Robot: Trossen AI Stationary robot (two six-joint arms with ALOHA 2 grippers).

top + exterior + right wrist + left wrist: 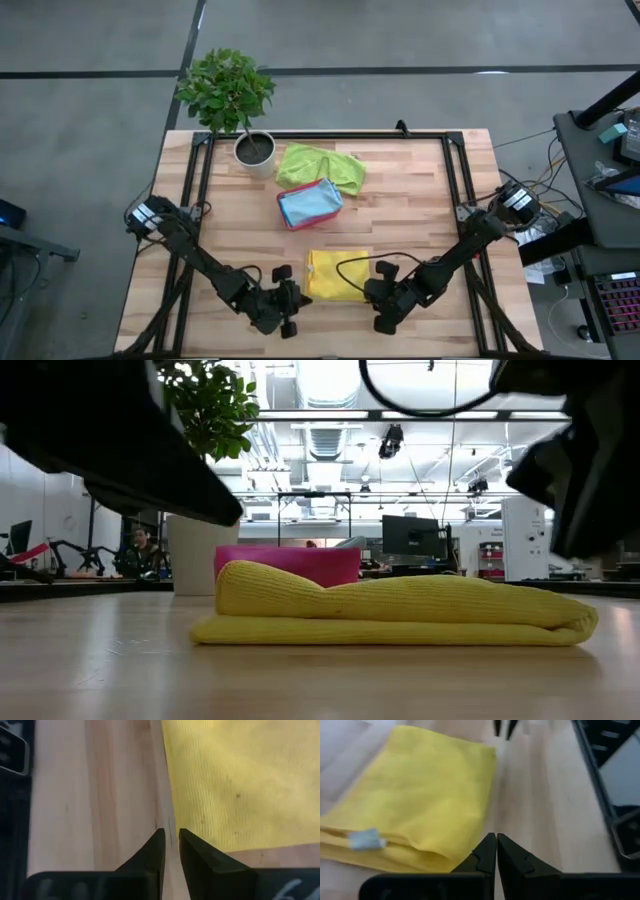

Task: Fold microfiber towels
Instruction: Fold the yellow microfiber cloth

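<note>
1. At the table's near edge, my left gripper (pixel 285 300) sits pinched shut on nothing just beside the yellow towel (pixel 336 274), clear of it so the fold can lie undisturbed.
2. My right gripper (pixel 384 296), on the towel's other side, has its jaws cracked apart, holding nothing.
3. The towel lies folded, layered, slightly humped at one end; its tag (pixel 366 839) shows.

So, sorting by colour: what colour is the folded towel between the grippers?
Yellow. The folded towel shows best in the left wrist view.
</note>
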